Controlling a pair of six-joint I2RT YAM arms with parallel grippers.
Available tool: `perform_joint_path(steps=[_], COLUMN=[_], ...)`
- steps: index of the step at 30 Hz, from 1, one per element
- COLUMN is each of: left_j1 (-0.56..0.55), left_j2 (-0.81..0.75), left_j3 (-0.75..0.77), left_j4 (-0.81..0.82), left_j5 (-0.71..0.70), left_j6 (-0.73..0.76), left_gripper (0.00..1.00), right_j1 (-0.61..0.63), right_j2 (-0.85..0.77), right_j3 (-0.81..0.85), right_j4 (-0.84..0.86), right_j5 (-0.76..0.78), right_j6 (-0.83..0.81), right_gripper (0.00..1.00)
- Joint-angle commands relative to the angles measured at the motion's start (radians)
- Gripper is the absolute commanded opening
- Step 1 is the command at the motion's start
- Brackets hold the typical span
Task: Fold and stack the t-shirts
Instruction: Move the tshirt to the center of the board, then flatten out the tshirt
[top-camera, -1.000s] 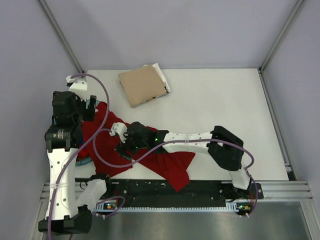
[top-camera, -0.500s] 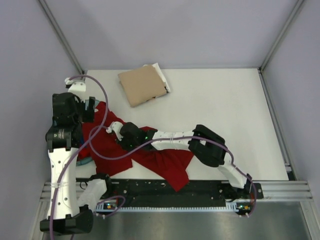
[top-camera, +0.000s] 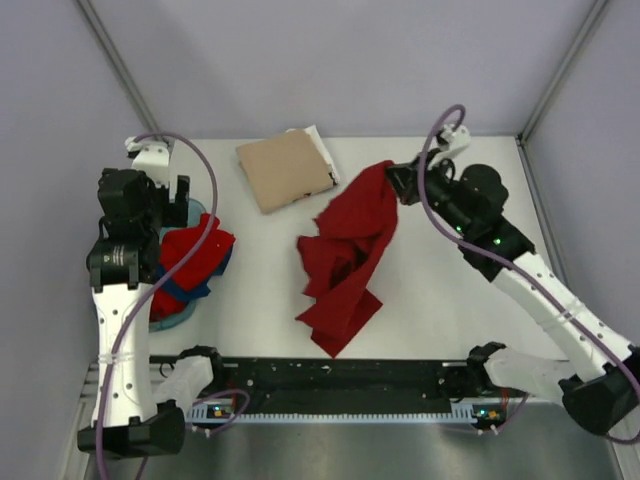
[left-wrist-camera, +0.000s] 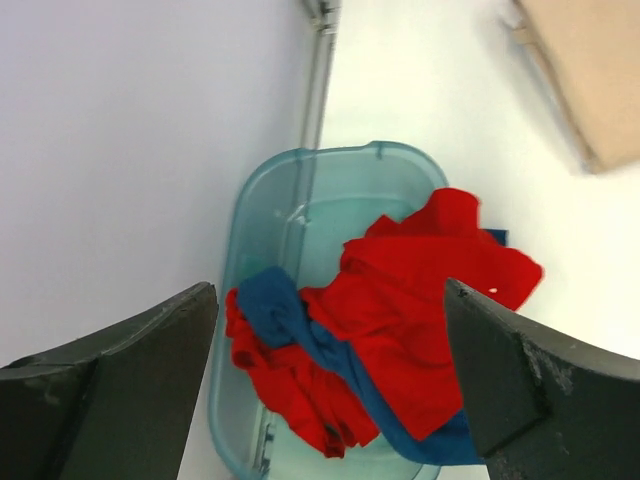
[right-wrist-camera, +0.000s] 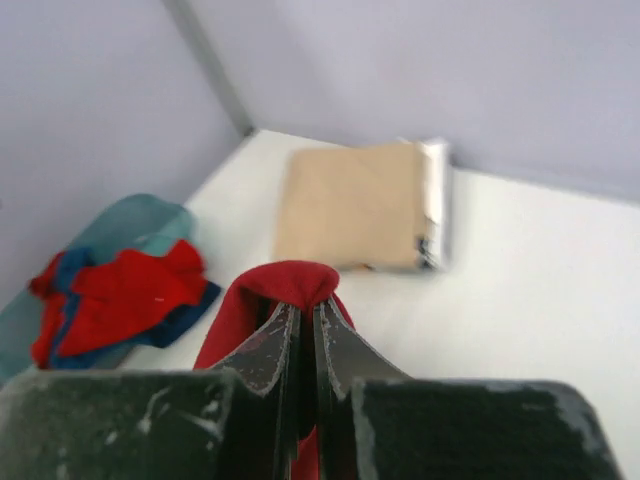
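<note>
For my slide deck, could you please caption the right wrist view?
Right gripper pinching the dark red t-shirt; folded tan t-shirt and teal tub of red and blue shirts beyond.

Crumpled dark red tee (top-camera: 345, 250) at centre.
One end lifted at 1 o'clock; tan tee (top-camera: 286, 170) folded over white tee (top-camera: 322, 141) at 11; red tee (left-wrist-camera: 420, 290) & blue tee (left-wrist-camera: 290, 320) heaped at 9.

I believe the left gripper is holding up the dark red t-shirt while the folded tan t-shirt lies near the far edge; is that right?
Not quite: the right gripper holds up the dark red t-shirt, as the right wrist view shows. The tan t-shirt part is correct.
</note>
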Motion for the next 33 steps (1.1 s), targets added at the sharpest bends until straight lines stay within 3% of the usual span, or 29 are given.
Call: perform_joint_path(steps=[1, 3, 7, 9, 10, 11, 13, 17, 24, 30, 33], left_j1=[0.001, -0.042, -0.311, -0.44, -0.494, -0.556, -0.669, -0.885, -1.111, -1.206, -1.208], left_j2=[0.061, 0.1, 0.237, 0.33, 0.37, 0.41, 0.481, 0.597, 0.827, 0.983, 1.038], left_j3=[0.023, 0.034, 0.044, 0.058, 0.066, 0.084, 0.122, 0.173, 0.202, 0.228, 0.262], left_j4=[0.076, 0.079, 0.08, 0.091, 0.099, 0.099, 0.099, 0.099, 0.165, 0.175, 0.151], left_j5=[0.221, 0.374, 0.302, 0.249, 0.248, 0.254, 0.257, 0.286, 0.433, 0.41, 0.357], left_j6=[-0.01, -0.03, 0.025, 0.048, 0.053, 0.062, 0.082, 0.116, 0.019, 0.019, 0.013], left_gripper=[0.97, 0.95, 0.93, 0.89, 0.89, 0.88, 0.88, 0.88, 0.87, 0.88, 0.89], right_j1=[-0.253, -0.389, -0.592, -0.637, -0.651, -0.655, -0.656, -0.656, -0.656, -0.656, -0.656], right_j2=[-0.081, -0.121, -0.145, -0.144, -0.146, -0.147, -0.165, -0.236, -0.307, -0.282, -0.189], right_j3=[-0.273, -0.39, -0.585, -0.628, -0.634, -0.628, -0.596, -0.492, -0.32, -0.279, -0.253], right_j4=[-0.072, -0.074, -0.096, -0.113, -0.13, -0.164, -0.239, -0.38, -0.526, -0.554, -0.551], right_j5=[-0.025, 0.0, 0.033, 0.053, 0.057, 0.093, 0.151, 0.205, 0.066, -0.043, -0.014], right_j6=[0.258, 0.331, 0.443, 0.462, 0.468, 0.468, 0.447, 0.364, 0.177, 0.083, 0.071], right_gripper=[0.0, 0.0, 0.0, 0.57, 0.79, 0.91, 0.99, 0.99, 0.99, 0.99, 0.98])
